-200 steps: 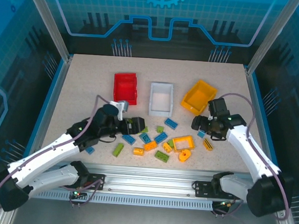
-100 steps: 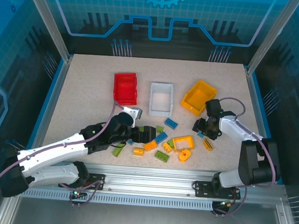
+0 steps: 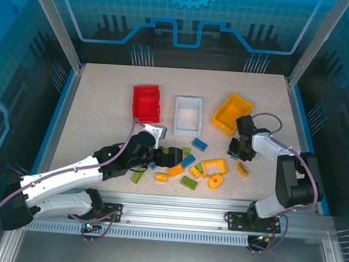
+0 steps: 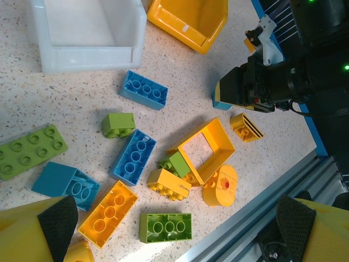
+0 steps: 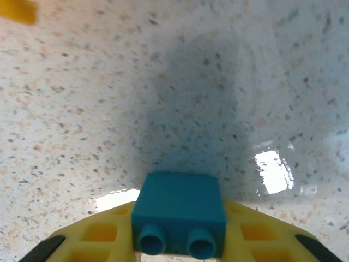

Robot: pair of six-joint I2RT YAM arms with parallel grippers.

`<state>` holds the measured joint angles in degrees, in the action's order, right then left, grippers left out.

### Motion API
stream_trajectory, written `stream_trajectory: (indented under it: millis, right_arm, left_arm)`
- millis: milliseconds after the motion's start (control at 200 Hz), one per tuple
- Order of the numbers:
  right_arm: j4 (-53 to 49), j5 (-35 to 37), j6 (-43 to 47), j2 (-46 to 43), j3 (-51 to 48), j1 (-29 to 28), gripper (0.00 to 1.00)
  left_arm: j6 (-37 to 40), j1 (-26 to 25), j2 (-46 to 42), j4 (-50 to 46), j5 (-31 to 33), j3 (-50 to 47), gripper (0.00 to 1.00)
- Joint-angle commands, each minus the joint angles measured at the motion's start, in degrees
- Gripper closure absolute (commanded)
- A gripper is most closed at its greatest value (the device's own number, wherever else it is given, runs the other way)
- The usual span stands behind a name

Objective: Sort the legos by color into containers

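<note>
My right gripper (image 3: 237, 152) is down at the table just in front of the yellow-orange bin (image 3: 231, 114), shut on a small blue lego (image 5: 179, 213) that sits between its yellow fingers (image 5: 98, 234). My left gripper (image 3: 174, 156) hovers open over the pile of legos, its pads (image 4: 59, 218) wide apart with nothing between them. Below it lie a green brick (image 4: 165, 227), an orange brick (image 4: 108, 214), a blue brick (image 4: 133, 157) and the hollow orange frame (image 4: 210, 150). The red bin (image 3: 146, 102) and white bin (image 3: 187, 115) stand behind the pile.
More loose legos lie about: a blue brick (image 4: 143, 90) near the white bin's wall (image 4: 87, 57), a flat green plate (image 4: 30, 150), a rounded orange piece (image 4: 221, 185). The metal rail (image 3: 175, 203) runs along the table's near edge.
The right gripper has closed on the blue lego and come down to the table. The left arm reached forward over the pile a second ago and has since shifted sideways, open.
</note>
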<state>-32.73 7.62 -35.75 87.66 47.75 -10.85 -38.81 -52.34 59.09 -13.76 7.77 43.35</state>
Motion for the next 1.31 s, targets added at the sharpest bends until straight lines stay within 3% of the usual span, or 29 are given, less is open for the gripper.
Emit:
stream_trajectory:
  millis: [0,185,445,640,975,1301]
  right_arm:
    - [-4.7,6.9,1.3,-4.4,5.4,-4.3,0.72]
    - [-8.0,9.2,3.7,-6.4,16.4,-6.1,0.71]
    - [-13.3,8.4,6.2,14.1,38.5,-3.7,0.73]
    - [-17.8,9.4,6.1,25.9,48.5,-3.0,0.73]
    - [-16.9,7.9,7.6,31.4,47.0,-3.6,0.74]
    - [-14.8,8.7,7.9,24.9,38.3,-5.9,0.74]
  left_arm:
    - [1.4,-0.5,-0.3,1.0,2.0,1.4,0.01]
    - [1.8,-0.4,-0.8,0.9,4.4,2.0,0.01]
    - [2.9,-0.4,0.0,0.0,6.0,4.2,0.01]
    - [3.0,-0.3,-0.6,-1.6,6.4,4.1,0.01]
    - [3.5,-0.3,-1.5,-2.3,6.6,3.7,0.01]
    - [2.8,-0.4,-2.3,-1.6,6.6,2.6,0.01]
